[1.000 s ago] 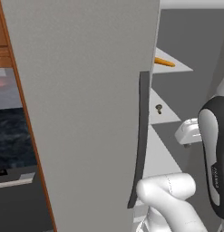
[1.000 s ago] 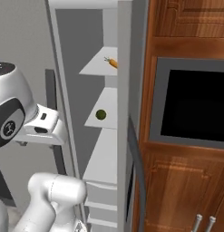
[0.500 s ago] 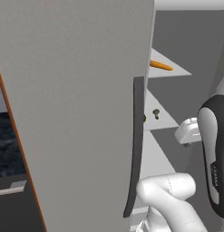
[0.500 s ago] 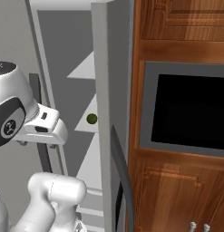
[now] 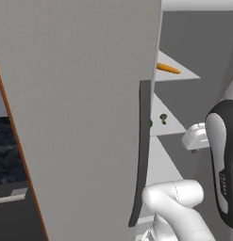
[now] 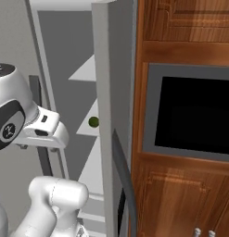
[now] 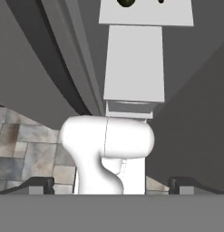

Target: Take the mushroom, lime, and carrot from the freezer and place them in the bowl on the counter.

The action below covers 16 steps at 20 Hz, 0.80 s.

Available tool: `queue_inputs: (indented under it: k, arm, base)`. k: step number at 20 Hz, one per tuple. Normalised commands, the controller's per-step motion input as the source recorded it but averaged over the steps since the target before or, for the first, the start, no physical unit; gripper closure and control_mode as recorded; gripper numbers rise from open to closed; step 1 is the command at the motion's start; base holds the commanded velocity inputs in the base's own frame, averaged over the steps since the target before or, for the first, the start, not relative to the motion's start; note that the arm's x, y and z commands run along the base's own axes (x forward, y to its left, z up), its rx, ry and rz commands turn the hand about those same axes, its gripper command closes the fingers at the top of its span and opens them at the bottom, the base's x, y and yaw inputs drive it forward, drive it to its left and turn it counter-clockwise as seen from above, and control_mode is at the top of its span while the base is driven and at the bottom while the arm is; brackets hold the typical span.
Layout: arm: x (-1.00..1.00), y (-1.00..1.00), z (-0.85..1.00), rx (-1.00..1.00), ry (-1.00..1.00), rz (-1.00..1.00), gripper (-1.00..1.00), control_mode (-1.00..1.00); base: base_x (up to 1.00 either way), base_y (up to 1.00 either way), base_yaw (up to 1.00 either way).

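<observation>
The freezer stands open, its wide grey door (image 5: 75,108) with the dark handle strip (image 5: 142,150) close on the left. The orange carrot (image 5: 167,68) lies on an upper white shelf. The tiny brownish mushroom (image 5: 163,117) sits on the shelf below. On that same shelf is the dark-green lime (image 6: 93,121), which also peeks in at the top of the hand view (image 7: 126,2) beside the mushroom (image 7: 161,1). My gripper (image 7: 111,185) is open and empty, pointing down past the lower shelves, higher than the shelf with the lime and mushroom. The bowl is out of view.
A second grey door edge (image 6: 106,92) with a curved dark handle (image 6: 125,180) stands between the shelves and the brown wooden cabinets (image 6: 181,194), which hold a black oven window (image 6: 194,115). A strip of dark counter (image 5: 4,150) shows left of the door. Tiled floor (image 7: 22,149) lies below.
Both base views have shifted as the base moved; the freezer doors now look bigger and nearer. In the right base view the door edge now covers the carrot. The arm keeps its pose.
</observation>
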Motion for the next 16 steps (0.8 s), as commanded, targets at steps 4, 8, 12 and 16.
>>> queue_inputs:
  k: [4,8,12,16]
  arm:
    - [0.0,0.0,0.0,0.0,0.0,0.0,-1.0,1.0]
    - [0.0,0.0,0.0,0.0,0.0,0.0,-1.0,1.0]
    - [0.0,0.0,0.0,0.0,0.0,0.0,-1.0,1.0]
    - [0.0,0.0,0.0,0.0,0.0,0.0,-1.0,-1.0]
  base:
    - [0.55,-0.13,0.0]
    - [0.52,-0.08,0.0]
    - [0.51,-0.03,0.0]
    - [0.04,0.0,0.0]
